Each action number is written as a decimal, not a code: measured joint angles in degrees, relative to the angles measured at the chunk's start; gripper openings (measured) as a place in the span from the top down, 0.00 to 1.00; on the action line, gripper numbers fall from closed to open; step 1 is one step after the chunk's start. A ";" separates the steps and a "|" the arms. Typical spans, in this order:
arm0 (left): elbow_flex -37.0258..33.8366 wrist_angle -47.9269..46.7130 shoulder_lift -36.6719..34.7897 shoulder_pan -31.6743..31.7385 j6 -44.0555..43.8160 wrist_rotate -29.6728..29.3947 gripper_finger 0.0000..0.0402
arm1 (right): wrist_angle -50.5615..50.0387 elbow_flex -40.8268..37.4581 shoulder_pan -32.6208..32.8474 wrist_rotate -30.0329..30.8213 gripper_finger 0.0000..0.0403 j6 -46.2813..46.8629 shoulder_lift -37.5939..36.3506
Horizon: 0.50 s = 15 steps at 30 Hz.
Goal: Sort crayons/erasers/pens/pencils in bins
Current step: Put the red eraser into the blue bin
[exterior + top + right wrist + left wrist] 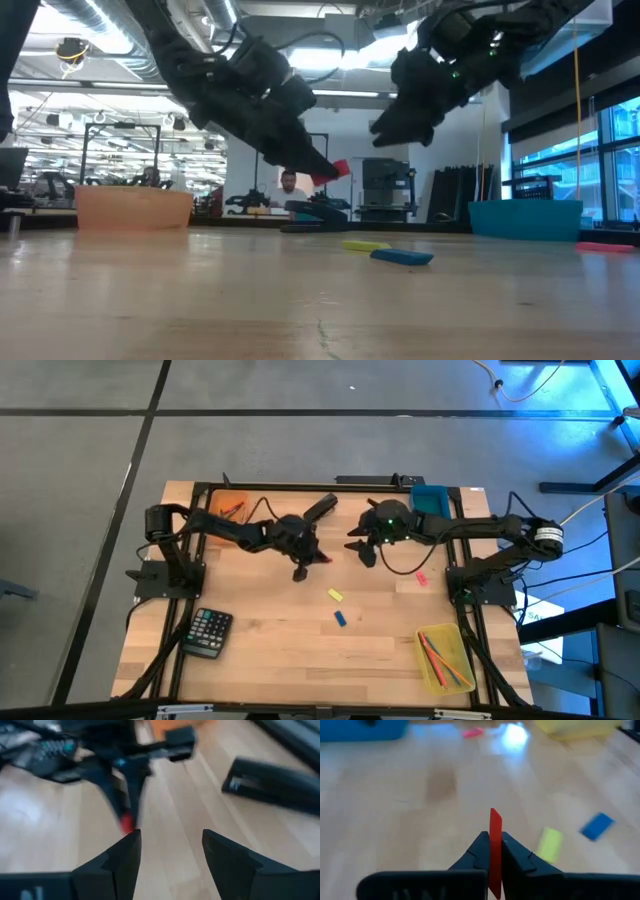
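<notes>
Left gripper [494, 851] pinches one short red eraser [495, 832] above the wooden table [270, 630]'s middle; right gripper [170, 851] hovers nearby, fingers apart. Three block erasers lie loose: yellow [335, 596], blue [341, 618], pink [421, 578]. Three plastic bins: orange [230, 503], teal [431, 497], translucent yellow [444, 657].

No writing can be read anywhere; the calculator [207, 632] keys are too small to make out.

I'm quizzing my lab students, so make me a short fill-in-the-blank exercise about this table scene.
1. The left gripper is shut on a ____ eraser.
2. The right gripper holds nothing; its jaws are ____.
3. The calculator lies on the table's ____ side.
4. The blue eraser lies beside the ____ eraser.

Missing words: red; open; left; yellow
</notes>
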 joint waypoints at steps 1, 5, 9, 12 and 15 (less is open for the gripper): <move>0.00 0.79 0.01 0.79 0.58 -0.13 0.97 | 0.65 0.04 -0.14 -0.26 0.47 0.00 -0.39; 0.00 3.84 -0.01 3.49 2.35 0.69 0.96 | 0.05 1.48 -0.15 0.33 0.47 0.00 -2.62; 1.21 7.41 -0.01 6.14 2.78 5.94 0.96 | 0.45 2.70 0.00 4.62 0.47 -0.02 -3.69; 2.80 8.44 -0.04 7.87 3.56 10.52 0.96 | 4.68 2.86 -0.04 6.32 0.47 0.01 -2.95; 3.90 8.46 -0.06 8.78 4.44 12.69 0.96 | 8.44 2.89 -0.02 6.40 0.47 0.18 -1.76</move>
